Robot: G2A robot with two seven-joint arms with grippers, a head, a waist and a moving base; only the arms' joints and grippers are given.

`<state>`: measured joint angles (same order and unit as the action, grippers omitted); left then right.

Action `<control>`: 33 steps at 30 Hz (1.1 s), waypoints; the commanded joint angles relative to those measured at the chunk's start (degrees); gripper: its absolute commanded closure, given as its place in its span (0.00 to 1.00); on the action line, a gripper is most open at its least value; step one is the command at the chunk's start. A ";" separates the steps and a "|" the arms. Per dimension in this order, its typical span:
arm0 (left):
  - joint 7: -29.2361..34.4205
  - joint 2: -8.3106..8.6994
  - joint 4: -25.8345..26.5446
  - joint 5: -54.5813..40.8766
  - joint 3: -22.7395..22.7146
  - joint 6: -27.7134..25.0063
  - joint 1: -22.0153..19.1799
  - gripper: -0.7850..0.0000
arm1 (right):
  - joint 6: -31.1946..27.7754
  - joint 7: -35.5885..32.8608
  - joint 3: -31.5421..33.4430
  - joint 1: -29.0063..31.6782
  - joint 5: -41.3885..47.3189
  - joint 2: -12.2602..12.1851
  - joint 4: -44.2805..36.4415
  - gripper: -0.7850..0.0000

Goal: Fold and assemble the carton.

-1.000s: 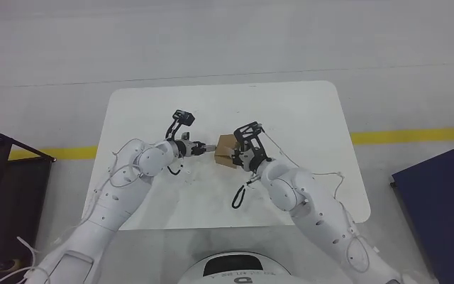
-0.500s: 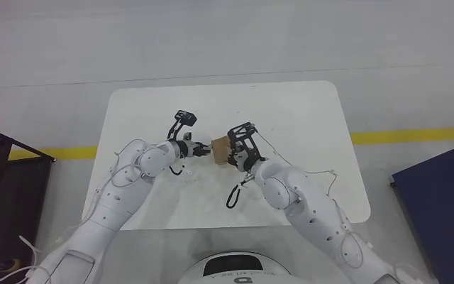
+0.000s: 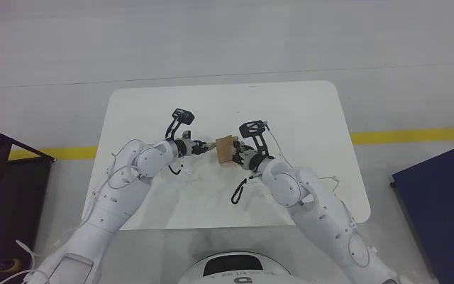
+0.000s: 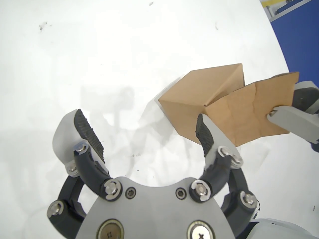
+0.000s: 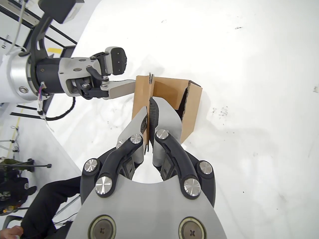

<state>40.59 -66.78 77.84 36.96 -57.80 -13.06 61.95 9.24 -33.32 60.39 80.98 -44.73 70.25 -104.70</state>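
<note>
While still pinching the carton (image 5: 140,95) flap in the right gripper (image 5: 150,110), touching it with the wide-open left gripper (image 4: 138,119); inside hidden.

White arms (image 3: 117,202), blk cables (image 3: 238,192), silver wrist plates (image 5: 147,207) w/ round screws (image 5: 103,183), grey jaws, blk ribbed pads (image 4: 88,135)

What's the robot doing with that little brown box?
It is putting together a small cardboard carton on the white table. The right gripper is pinched shut on one of the carton's flaps. The left gripper is open beside the carton, with one finger at its side. The carton is only partly folded, and its flaps are not closed yet.
</note>
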 commanded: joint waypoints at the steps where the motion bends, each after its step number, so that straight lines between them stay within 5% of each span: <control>1: 0.05 0.16 0.39 -0.72 -0.81 -0.28 0.29 0.00 | -1.67 1.55 1.89 1.23 2.14 -0.21 -0.49 0.00; 10: 1.47 0.97 4.60 -1.21 -3.72 -0.81 1.73 0.00 | -13.05 11.09 11.50 8.03 16.70 -0.99 4.39 0.00; 14: 2.44 0.70 4.75 0.59 -2.07 0.21 0.89 0.00 | -17.01 12.04 10.48 5.68 20.66 -0.59 10.98 0.00; 21: 2.24 -0.46 2.61 4.12 2.68 2.39 -1.47 0.00 | -32.49 14.50 9.09 4.54 30.17 -0.05 17.46 0.00; 33: 1.41 -2.11 -1.19 5.14 6.79 3.83 -4.27 0.00 | -31.72 12.40 8.93 1.05 33.09 0.08 25.19 0.00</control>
<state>42.01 -68.83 76.69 42.15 -51.06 -9.28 57.83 -22.85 -21.40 69.16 81.97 -10.93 70.38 -79.48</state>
